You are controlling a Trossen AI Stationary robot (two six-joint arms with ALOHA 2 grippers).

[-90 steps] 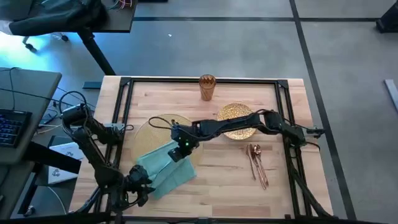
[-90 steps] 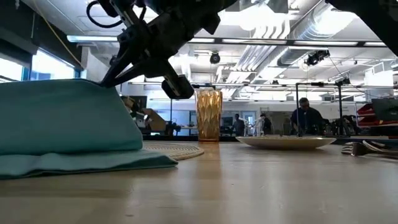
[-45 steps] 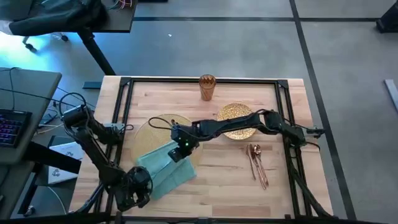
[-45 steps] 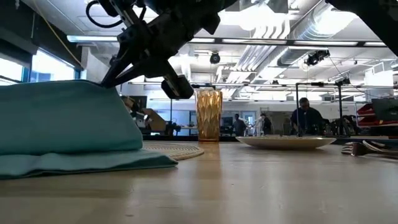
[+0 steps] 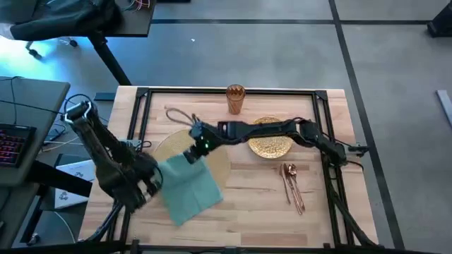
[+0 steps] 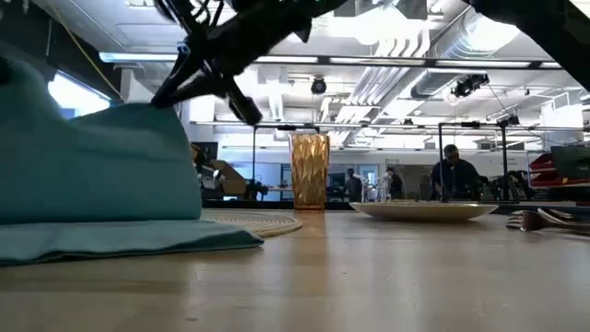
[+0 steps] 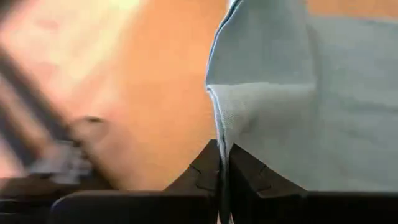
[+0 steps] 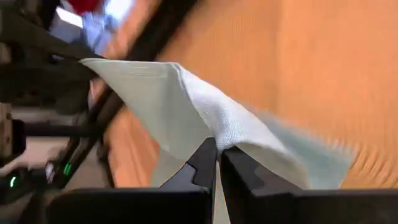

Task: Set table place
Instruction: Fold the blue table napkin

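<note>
Light-wood table (image 5: 247, 201) under open-plan ceiling | right gripper (image 5: 191, 154) clamped on teal napkin (image 5: 187, 187) corner, lifting it over placemat (image 5: 215, 164) | left gripper (image 5: 152, 182) pinching napkin's opposite edge near table's left rail | plate (image 5: 268, 144) right of placemat | cup (image 5: 235, 99) at far edge | cutlery (image 5: 292, 185) beside plate

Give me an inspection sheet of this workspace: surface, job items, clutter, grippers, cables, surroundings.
Surface: light-wood table, black rail frame.
Job's things: teal napkin held up at two corners, partly over the placemat; gold plate, amber cup, cutlery lying apart.
Clutter: nothing seen.
Grippers: left gripper and right gripper each shut on a napkin corner.
Cables: loop along the right arm.
Surroundings: grey desk with keyboard; people far behind.
</note>
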